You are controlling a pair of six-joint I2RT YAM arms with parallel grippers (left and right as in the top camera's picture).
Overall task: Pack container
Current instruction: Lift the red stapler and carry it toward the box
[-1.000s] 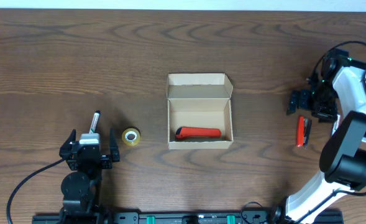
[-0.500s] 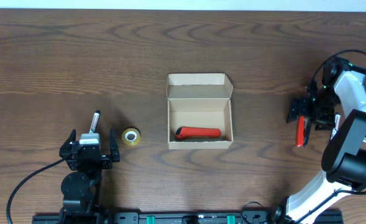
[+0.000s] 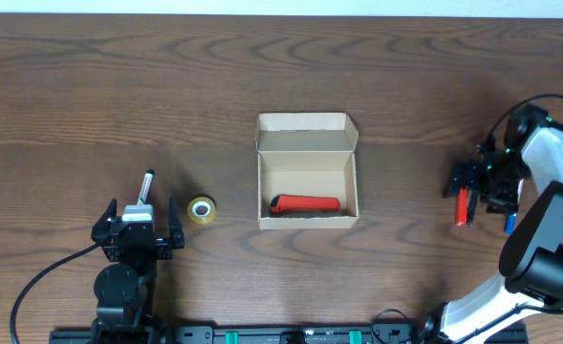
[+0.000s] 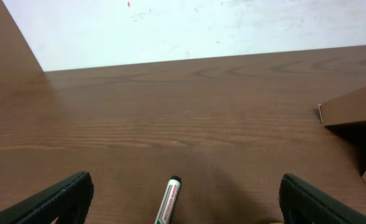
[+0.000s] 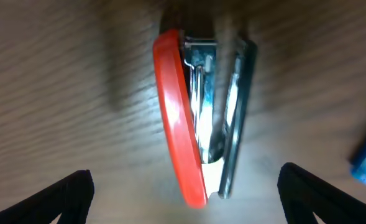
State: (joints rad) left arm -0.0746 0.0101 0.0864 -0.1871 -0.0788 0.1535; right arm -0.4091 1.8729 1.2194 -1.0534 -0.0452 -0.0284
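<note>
Container (image 3: 305, 141) lies well left of right end effector (image 3: 465, 191).

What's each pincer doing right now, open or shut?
Left pincer: open, empty, marker just ahead.
Right pincer: open, red stapler between its fingers, ungripped.

Right gripper (image 5: 185, 191) has come down — jaws astride the red stapler (image 5: 181, 118).

Robot lab bench w/ wood-grain table (image 3: 119, 76), white wall (image 4: 170, 25), mounting rail (image 3: 281, 335).
</note>
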